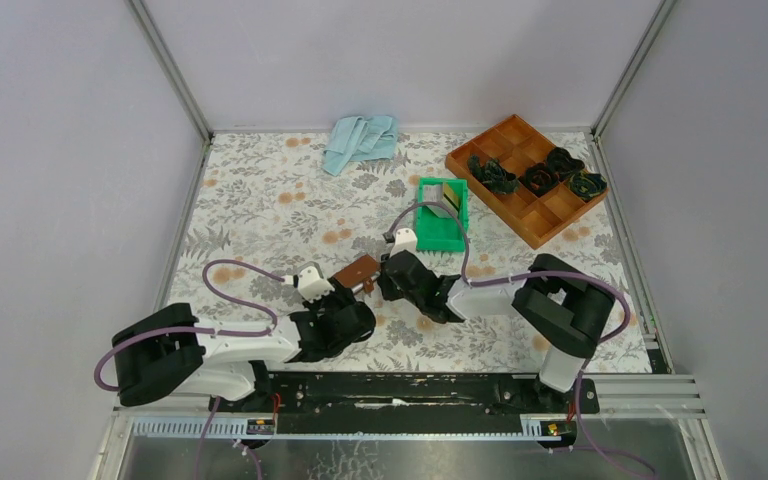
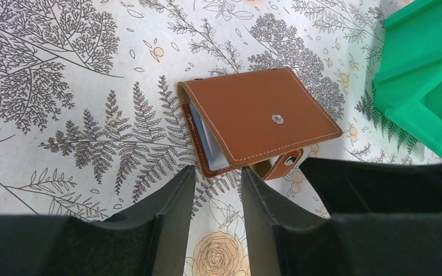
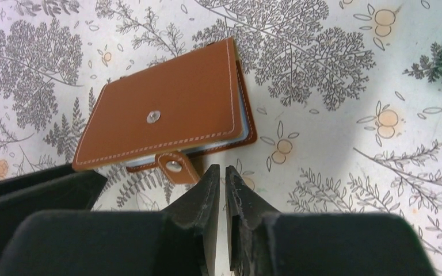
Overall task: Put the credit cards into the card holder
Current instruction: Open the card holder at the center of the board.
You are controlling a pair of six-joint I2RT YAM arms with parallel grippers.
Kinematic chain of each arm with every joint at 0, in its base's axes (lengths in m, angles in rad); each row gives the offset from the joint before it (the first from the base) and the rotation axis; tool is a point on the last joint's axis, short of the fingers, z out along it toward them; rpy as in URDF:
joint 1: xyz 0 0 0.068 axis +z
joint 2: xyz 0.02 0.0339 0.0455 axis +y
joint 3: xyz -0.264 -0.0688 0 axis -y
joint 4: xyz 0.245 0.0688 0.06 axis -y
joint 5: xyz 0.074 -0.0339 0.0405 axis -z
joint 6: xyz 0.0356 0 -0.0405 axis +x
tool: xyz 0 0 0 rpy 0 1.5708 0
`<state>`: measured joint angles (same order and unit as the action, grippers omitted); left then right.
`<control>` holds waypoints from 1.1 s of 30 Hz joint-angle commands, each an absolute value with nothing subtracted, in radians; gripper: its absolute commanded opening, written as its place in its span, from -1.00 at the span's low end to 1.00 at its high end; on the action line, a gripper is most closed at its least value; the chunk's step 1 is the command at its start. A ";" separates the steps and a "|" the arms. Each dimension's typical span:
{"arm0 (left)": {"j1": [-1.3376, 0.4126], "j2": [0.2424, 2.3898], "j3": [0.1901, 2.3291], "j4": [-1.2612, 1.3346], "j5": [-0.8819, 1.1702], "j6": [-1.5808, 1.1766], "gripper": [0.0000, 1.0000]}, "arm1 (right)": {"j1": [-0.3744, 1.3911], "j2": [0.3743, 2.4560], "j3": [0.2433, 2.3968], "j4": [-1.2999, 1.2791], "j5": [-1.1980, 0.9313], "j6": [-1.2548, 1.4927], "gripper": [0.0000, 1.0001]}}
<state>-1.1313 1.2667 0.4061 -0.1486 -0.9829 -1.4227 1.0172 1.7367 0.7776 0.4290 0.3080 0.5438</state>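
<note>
Floral-print desk [image 1: 260, 200] | card holder [image 1: 358, 272] flat at desk centre-front, cover ajar, tab unsnapped, light blue card [image 2: 210, 141] edge inside | left fingers [image 2: 172, 195] at 7 o'clock, spread, empty | right fingers [image 3: 207, 195] at 3 o'clock, almost pressed together | green bin [image 1: 430, 238] at 1 o'clock

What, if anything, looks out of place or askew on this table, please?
The small brown leather card holder lies half open: its snap tab is unfastened and the cover gapes, a light blue card showing inside. One gold-tan card stands on edge in the green plastic bin.
</note>
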 commanded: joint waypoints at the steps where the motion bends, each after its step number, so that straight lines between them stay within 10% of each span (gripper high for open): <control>1: -1.122 1.253 0.396 -0.094 -1.001 -1.399 -0.16 | 0.986 1.765 0.835 0.507 0.259 0.528 -0.70; 33: -1.075 1.239 0.347 0.007 -0.931 -1.307 0.04 | 0.981 1.818 0.875 0.599 -0.015 0.521 -0.55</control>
